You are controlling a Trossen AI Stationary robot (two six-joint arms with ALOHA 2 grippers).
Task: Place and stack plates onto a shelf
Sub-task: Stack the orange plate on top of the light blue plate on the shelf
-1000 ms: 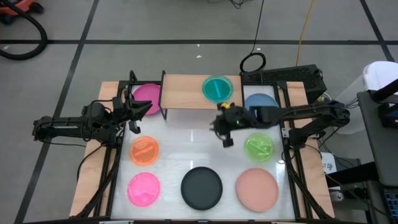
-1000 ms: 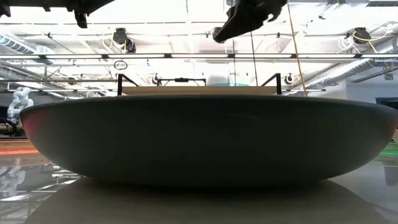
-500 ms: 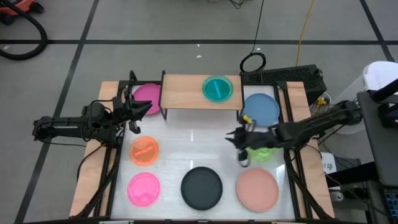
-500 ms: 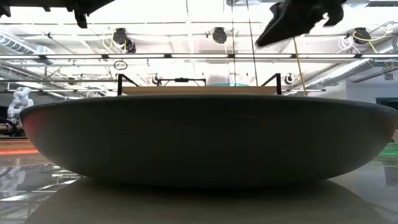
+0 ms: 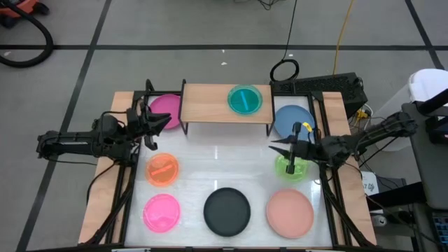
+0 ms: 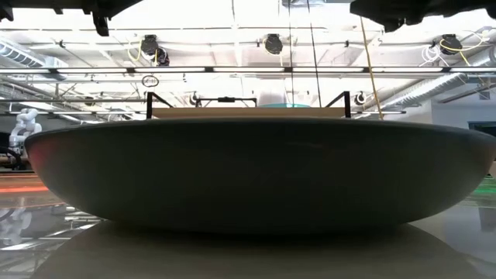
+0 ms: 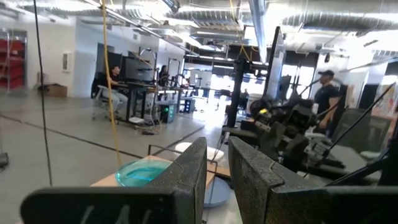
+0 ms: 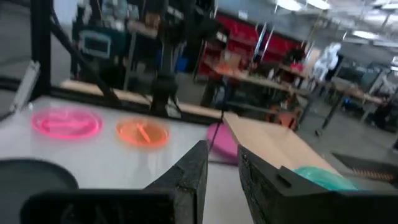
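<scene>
The light-wood shelf stands at the far middle of the table. The cyan plate lies flat on its right part. On the tabletop lie the magenta plate left of the shelf, the blue plate right of it, then orange, green, pink, black and salmon. My right gripper is slightly open, holds nothing and hovers at the green plate's far-left edge, fingers pointing left. My left gripper is slightly open and waits beside the magenta plate.
The black plate fills the low view, with the shelf behind it. The left half of the shelf top is bare. White tabletop shows between the shelf and the near row of plates. Black frame rails run along both table sides. People stand in the room beyond.
My right gripper has drawn back from just in front of the shelf, below the cyan plate, toward the table's right side, ending over the green plate. It has turned so its fingers point left. The plates and my left arm have kept still.
</scene>
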